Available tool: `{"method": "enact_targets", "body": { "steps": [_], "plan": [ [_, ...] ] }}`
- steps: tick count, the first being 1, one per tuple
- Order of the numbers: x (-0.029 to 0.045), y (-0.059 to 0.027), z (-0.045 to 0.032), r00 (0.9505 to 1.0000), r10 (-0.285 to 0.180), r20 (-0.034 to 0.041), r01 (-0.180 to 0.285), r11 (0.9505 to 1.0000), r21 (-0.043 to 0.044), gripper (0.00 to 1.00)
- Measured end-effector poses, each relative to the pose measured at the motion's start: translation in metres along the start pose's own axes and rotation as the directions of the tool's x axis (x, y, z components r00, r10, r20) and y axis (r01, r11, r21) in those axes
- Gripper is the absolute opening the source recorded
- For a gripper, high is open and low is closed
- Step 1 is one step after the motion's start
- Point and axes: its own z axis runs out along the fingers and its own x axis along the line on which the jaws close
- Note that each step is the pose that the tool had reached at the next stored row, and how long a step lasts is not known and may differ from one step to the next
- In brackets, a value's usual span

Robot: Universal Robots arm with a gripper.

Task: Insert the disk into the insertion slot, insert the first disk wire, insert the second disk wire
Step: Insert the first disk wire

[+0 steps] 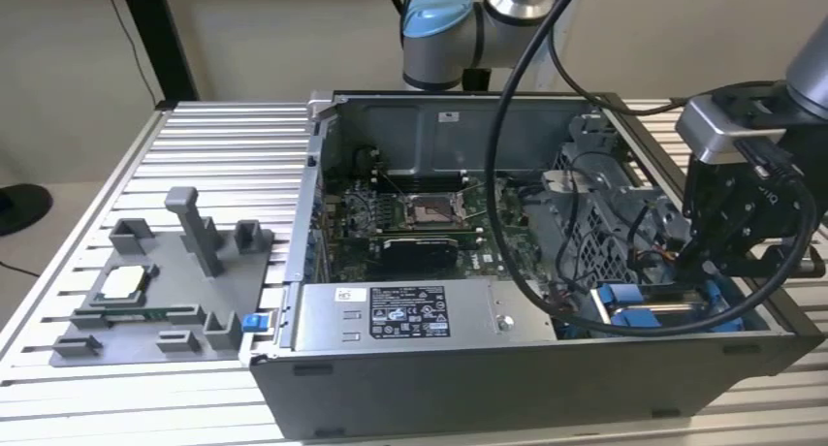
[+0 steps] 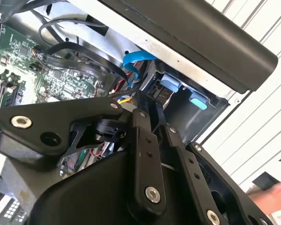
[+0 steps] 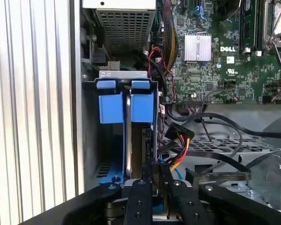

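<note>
You see a silver ribbed metal table with a dull, brushed look. The dark grey sheet-metal PC case is painted matt. The grey metal insertion slot carries bright blue plastic rails, which are smooth and slightly glossy. The black gripper has matt links with shiny steel screws. The lacquer of the green motherboard shines a little, and its silver finned heat sink is bright bare metal. The grey block-shaped fixture looks like matt plastic.
</note>
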Motion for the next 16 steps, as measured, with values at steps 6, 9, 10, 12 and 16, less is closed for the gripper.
{"method": "enact_targets", "body": {
  "steps": [6,9,10,12,16],
  "plan": [
    [-0.0002,0.0,0.0005,1.0,0.004,-0.0038,-0.004,1.0,0.0004,0.0],
    [-0.0001,0.0,0.0011,1.0,0.004,-0.0037,-0.004,1.0,0.0004,0.0],
    [-0.0001,0.0,0.0012,1.0,0.004,-0.0037,-0.004,1.0,0.0004,0.0],
    [0.0002,-0.0001,0.0016,1.0,0.003,-0.0036,-0.003,1.0,0.0004,0.0],
    [0.001,-0.0002,0.0018,1.0,0.003,-0.0039,-0.003,1.0,0.0004,0.0]
  ]
}}
